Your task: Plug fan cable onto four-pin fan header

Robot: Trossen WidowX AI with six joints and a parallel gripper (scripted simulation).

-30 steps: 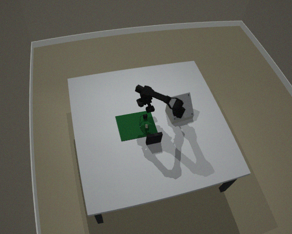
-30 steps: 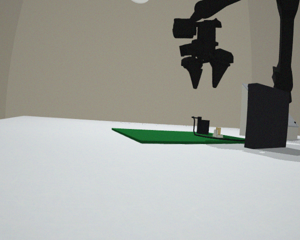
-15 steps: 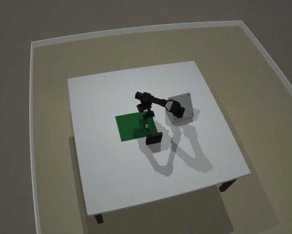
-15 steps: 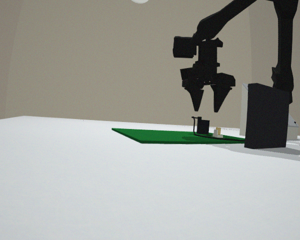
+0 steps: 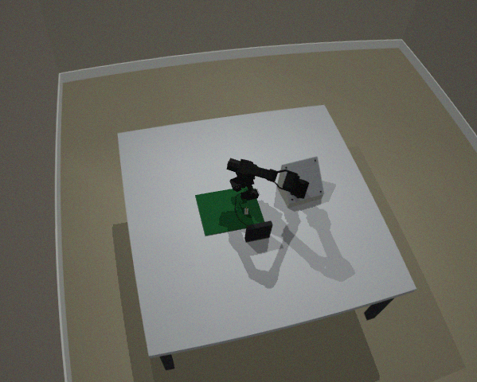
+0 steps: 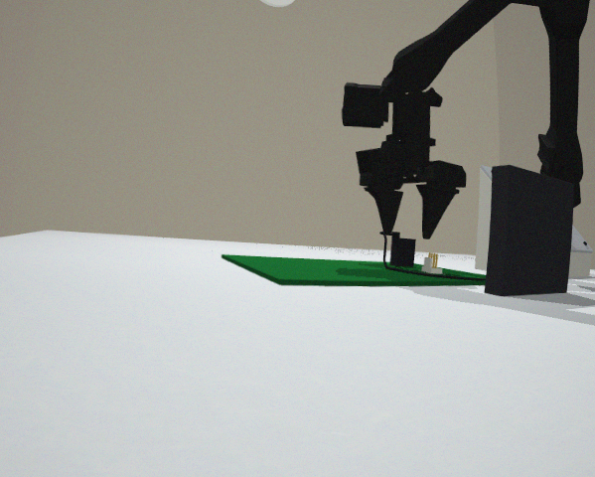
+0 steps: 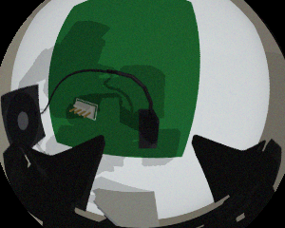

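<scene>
Tool (image 6: pixel 407 234) spread wide, gripping nothing, poised just above black plug (image 6: pixel 403 250). Plug stands upright on green board (image 6: pixel 307 269), just right of four-pin header (image 6: pixel 431 263), unplugged. Fan (image 6: pixel 528 236) on desk (image 6: pixel 184 359), left.

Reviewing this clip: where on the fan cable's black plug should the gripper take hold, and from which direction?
Grip the plug by its two broad flat sides, coming straight down from above. It stands upright on the green board beside the pin header, with its cable leaving near the top of one narrow edge, so the flat faces look free. The open gripper already hangs just above it, fingers pointing down.
</scene>
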